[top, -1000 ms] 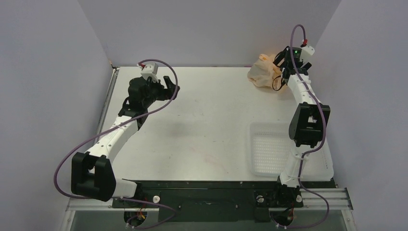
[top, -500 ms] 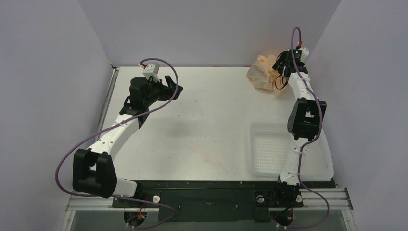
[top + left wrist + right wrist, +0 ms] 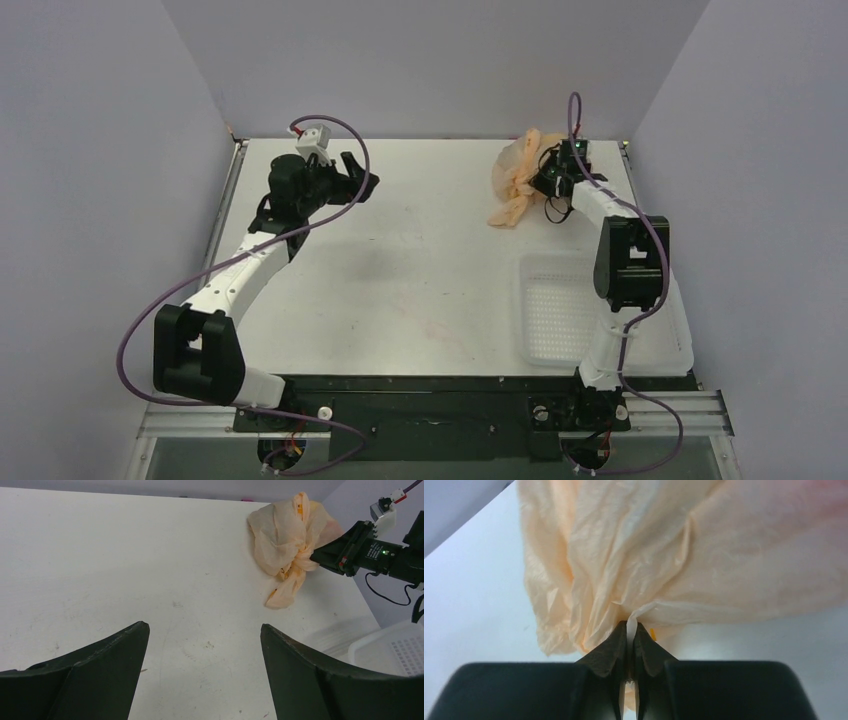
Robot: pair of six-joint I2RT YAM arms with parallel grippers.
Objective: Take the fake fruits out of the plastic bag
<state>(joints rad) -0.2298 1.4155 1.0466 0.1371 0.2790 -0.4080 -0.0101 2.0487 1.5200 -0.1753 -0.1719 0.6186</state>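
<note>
Two arms, a plastic bag [image 3: 512, 178] and a white perforated tray [image 3: 545, 312] on a table [image 3: 430, 260].
Left to right: left gripper [image 3: 358, 184], far to the left of the tray and beyond it, jaws spread wide above bare tabletop, gripping nothing; plastic bag, crumpled in a heap beyond the tray's far edge and apart from it, contents not discernible through the peach plastic save a faint reddish tint; right gripper [image 3: 630, 628], beyond the tray at the bag's right side, jaws pinched tight on a gathered fold of the bag.

Crinkly translucent plastic bag [image 3: 664, 555] on matt table [image 3: 125, 555].
</note>
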